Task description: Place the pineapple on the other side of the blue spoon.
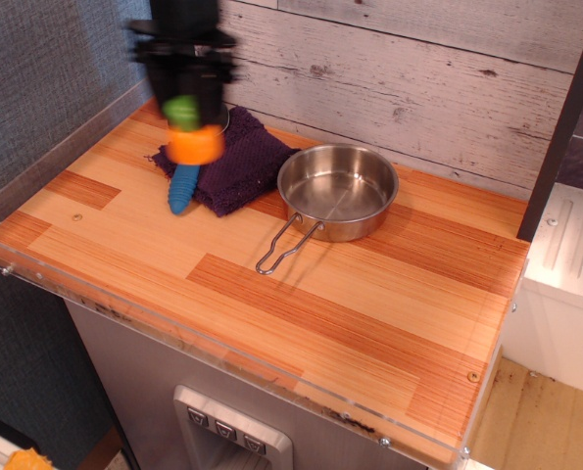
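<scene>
My gripper (pixel 184 108) is shut on the pineapple (pixel 194 143), gripping its light-green top; the orange body hangs below the fingers. It is held in the air above the blue spoon (pixel 183 189), at the left of the table. Only the lower end of the spoon's ribbed blue handle shows below the fruit; the silver bowl is hidden behind the gripper. The spoon lies on a dark purple cloth (pixel 242 162). The gripper is motion-blurred.
A steel pan (pixel 337 191) with a wire handle (pixel 284 247) stands to the right of the cloth, with nothing in it. A clear plastic rim (pixel 46 162) runs along the table's left and front edges. A dark post stands behind the gripper.
</scene>
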Tool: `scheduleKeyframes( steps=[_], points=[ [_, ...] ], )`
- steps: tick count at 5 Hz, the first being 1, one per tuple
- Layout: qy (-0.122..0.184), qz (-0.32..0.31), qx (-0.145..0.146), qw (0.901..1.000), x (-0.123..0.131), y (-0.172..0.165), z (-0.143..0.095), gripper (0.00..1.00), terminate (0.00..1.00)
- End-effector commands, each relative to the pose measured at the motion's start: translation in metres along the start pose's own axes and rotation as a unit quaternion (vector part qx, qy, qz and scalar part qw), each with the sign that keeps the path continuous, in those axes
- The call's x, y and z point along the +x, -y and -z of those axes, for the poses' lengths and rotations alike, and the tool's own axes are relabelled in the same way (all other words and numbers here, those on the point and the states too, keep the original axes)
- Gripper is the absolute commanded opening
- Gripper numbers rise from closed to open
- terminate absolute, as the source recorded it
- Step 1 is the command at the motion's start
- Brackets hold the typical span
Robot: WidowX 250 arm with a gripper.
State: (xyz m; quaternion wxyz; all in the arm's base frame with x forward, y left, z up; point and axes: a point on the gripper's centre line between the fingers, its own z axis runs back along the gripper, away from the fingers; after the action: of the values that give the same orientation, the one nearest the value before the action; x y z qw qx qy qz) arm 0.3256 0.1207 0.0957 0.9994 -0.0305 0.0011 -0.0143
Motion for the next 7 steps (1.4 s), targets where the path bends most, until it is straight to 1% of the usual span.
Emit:
scheduleKeyframes(
  steps=[1, 3, 5, 6, 7],
  points=[
    [0.02, -0.067, 0.009, 0.9975, -0.029, -0.083, -0.007, 0.0, 0.0],
    [0.008, -0.068, -0.023, 0.9974, -0.028, -0.084, 0.022, 0.0, 0.0],
    [0.0, -0.063, -0.018, 0.9979, -0.024, -0.086, 0.035, 0.0, 0.0],
    [-0.006, -0.064, -0.018, 0.9978, -0.023, -0.084, 0.037, 1.0, 0.0],
    [0.003, -0.06, -0.008, 0.9982, -0.024, -0.079, 0.023, 1.0, 0.0]
  ],
)
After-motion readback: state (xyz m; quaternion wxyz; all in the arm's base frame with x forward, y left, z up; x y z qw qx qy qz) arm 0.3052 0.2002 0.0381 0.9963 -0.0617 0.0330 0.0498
